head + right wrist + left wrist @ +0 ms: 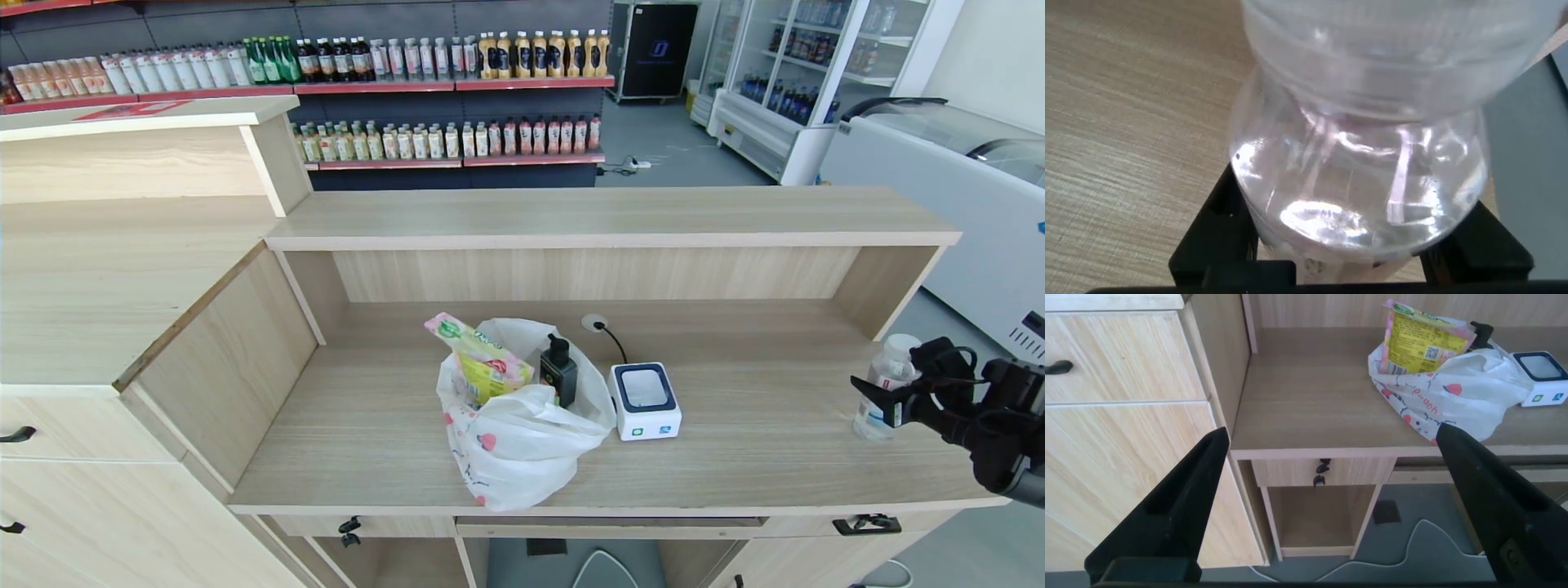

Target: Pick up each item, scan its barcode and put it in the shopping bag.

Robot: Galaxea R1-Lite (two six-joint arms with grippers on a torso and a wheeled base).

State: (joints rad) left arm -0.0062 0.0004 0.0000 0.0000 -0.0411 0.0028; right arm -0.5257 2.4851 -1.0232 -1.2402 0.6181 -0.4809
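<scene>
Nearest, off the counter's (pixel 775 425) front-left: left gripper (pixel 1331 433), jaws wide apart, holding nothing. At right end: right gripper (pixel 878 398) clamped on upright clear bottle (pixel 890 369). Mid-counter: shopping bag (pixel 514 445) containing green packet (pixel 482 355) and dark pump bottle (pixel 559 374); scanner (pixel 645 400) just beside.

Bottle (pixel 894 367) at black right pincer (pixel 878 402): clear, white cap. Worktop (pixel 775 441) under it: light wood grain. Well to pincer's left: scanner (pixel 645 400) white w/ dark-blue frame; pump bottle (pixel 559 371) black; packet (pixel 482 359) green/yellow, pink edge; shopping bag (pixel 514 445) white, red & pink print.
</scene>
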